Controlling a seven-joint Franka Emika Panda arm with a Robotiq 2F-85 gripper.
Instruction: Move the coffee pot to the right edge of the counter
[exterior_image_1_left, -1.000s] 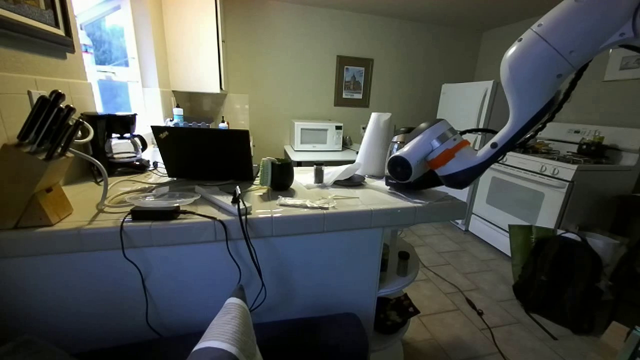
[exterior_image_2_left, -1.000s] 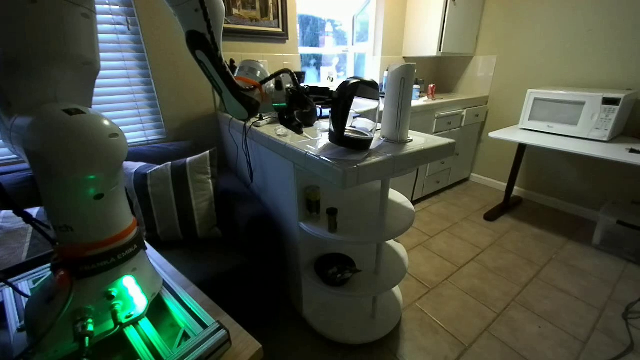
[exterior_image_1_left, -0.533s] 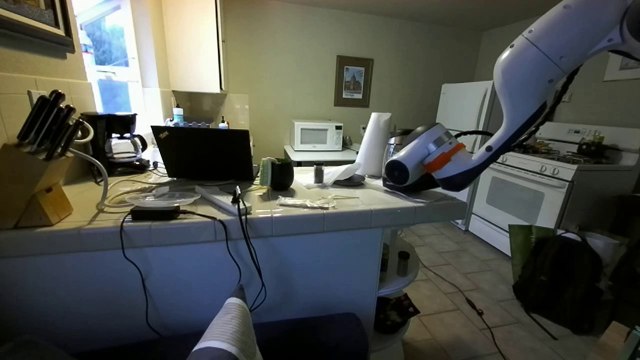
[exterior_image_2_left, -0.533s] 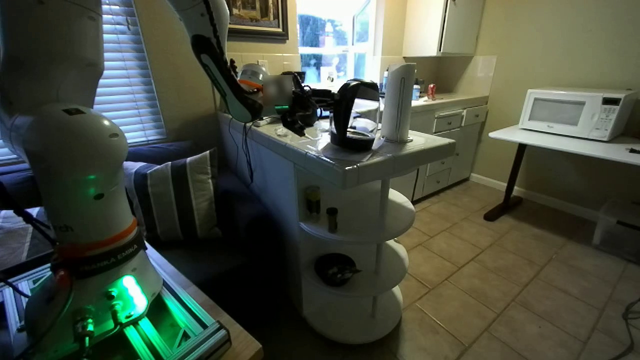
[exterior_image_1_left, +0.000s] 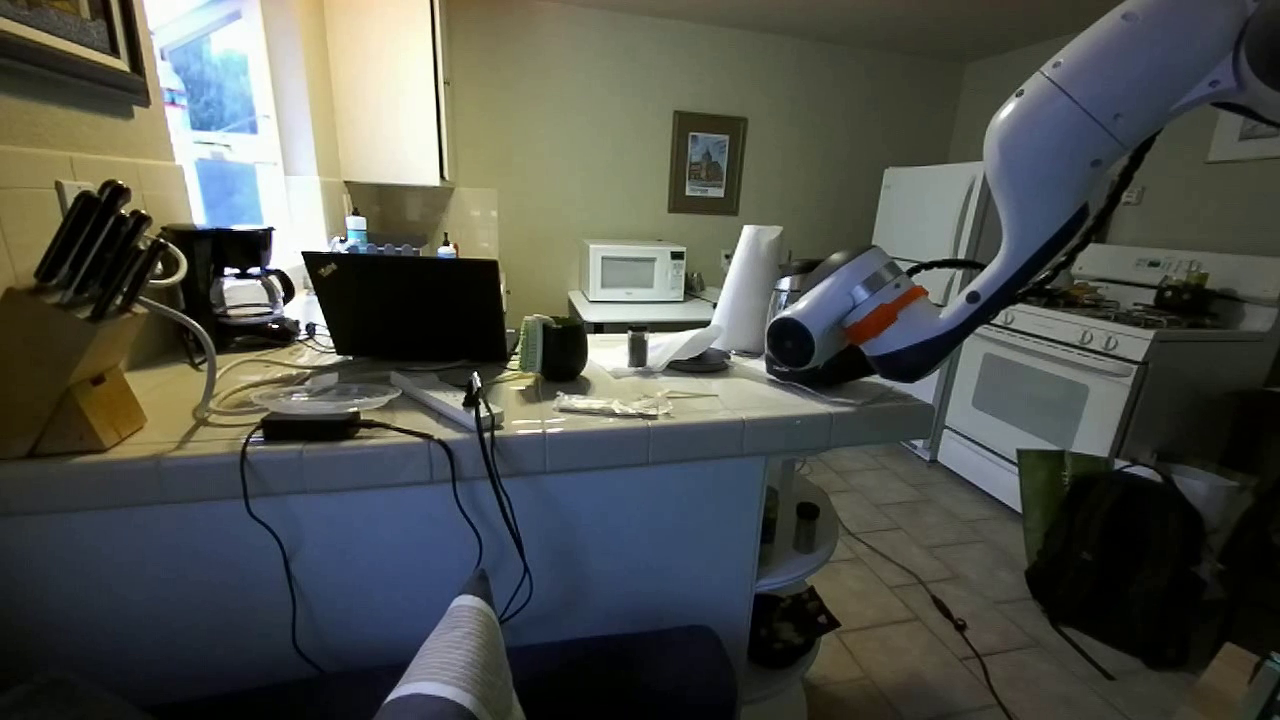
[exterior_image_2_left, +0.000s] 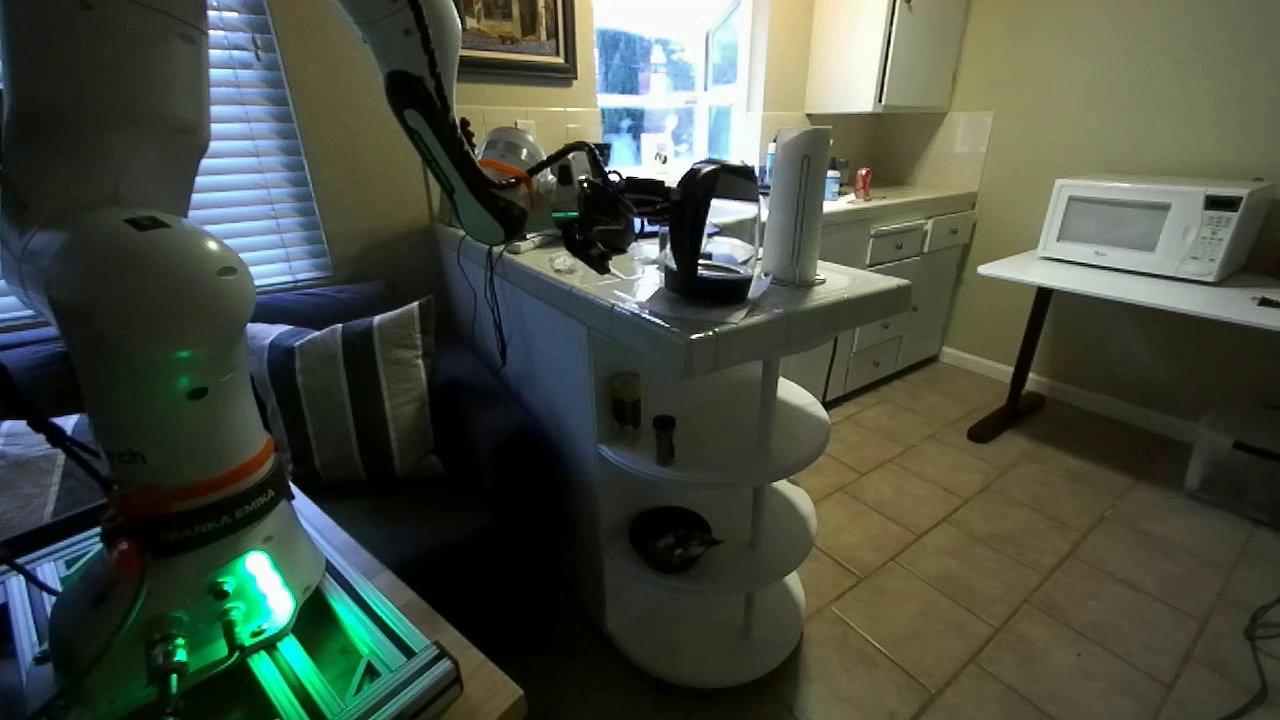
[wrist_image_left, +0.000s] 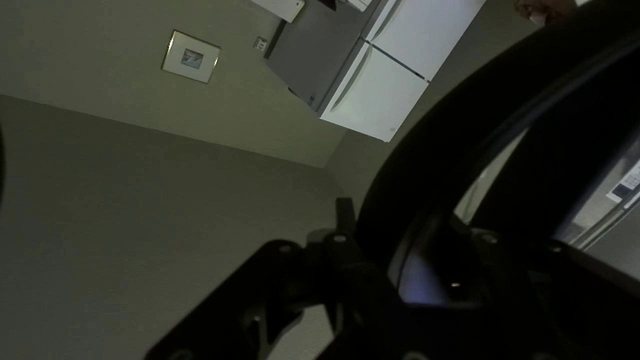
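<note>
The coffee pot (exterior_image_2_left: 688, 235) has a clear glass belly, a black handle, a black rim and a dark base. It is upright over a pale sheet near the end of the beige counter (exterior_image_2_left: 800, 325). I cannot tell if its base touches the sheet. My gripper (exterior_image_2_left: 652, 200) is shut on its handle from the side. In an exterior view the pot (exterior_image_1_left: 790, 283) is mostly hidden behind my wrist. In the wrist view the dark handle (wrist_image_left: 440, 150) arches up between the fingers of my gripper (wrist_image_left: 410, 227), with a finger on each side.
A white paper towel roll (exterior_image_2_left: 797, 205) stands close beside the pot. A laptop (exterior_image_1_left: 410, 308), a dark mug (exterior_image_1_left: 566, 350), a small jar (exterior_image_1_left: 638, 347) and cables are further along the counter. Round white shelves (exterior_image_2_left: 720, 455) sit under the counter's end.
My gripper and the coffee pot have moved together a little, slightly down and towards the paper towel roll. The pot stays upright and the grip looks the same.
</note>
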